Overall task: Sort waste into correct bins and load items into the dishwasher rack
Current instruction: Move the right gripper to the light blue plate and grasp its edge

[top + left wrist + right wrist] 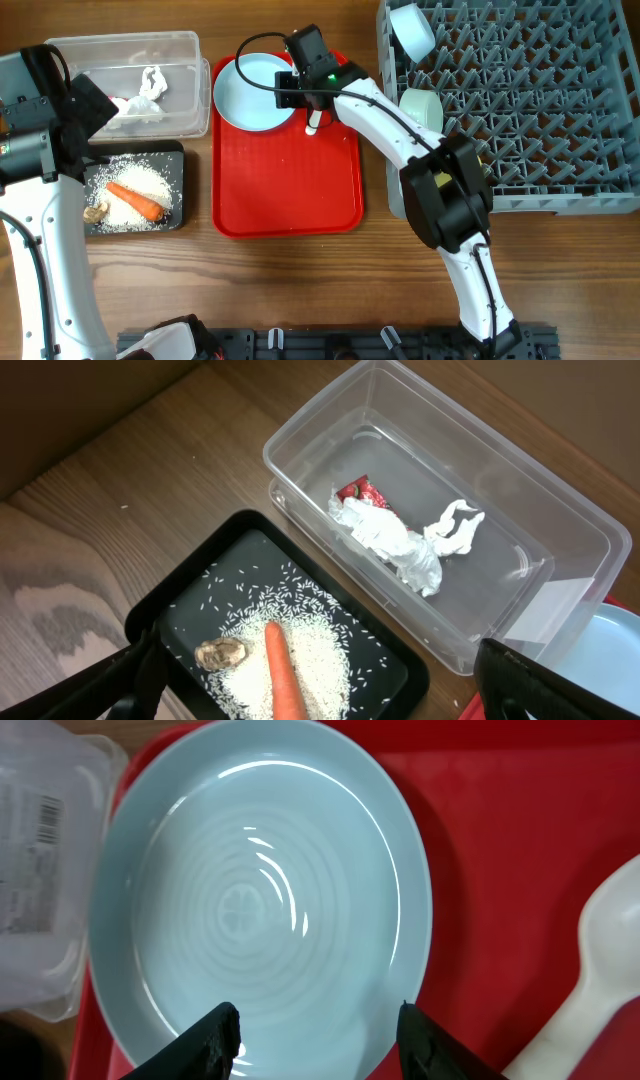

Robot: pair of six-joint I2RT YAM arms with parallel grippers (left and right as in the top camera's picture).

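A light blue plate (252, 92) lies at the red tray's back left and fills the right wrist view (255, 890). My right gripper (318, 1025) is open just above the plate's right rim. A white spoon (313, 124) lies beside it on the tray, also in the right wrist view (590, 990). The clear tub (125, 50) holds a white tissue (405, 540) and a red wrapper (362, 492). The black tray (175, 150) holds rice (135, 190), a carrot (137, 201) and a brown scrap (220, 653). My left gripper (320, 685) is open above the black tray. The grey rack (530, 110) holds a blue bowl (411, 30) and a pale green bowl (422, 108).
The flat red tray (290, 185) lies in the middle of the wooden table. The rack stands at the right, the two bins at the left. My right arm reaches across the tray's back right corner.
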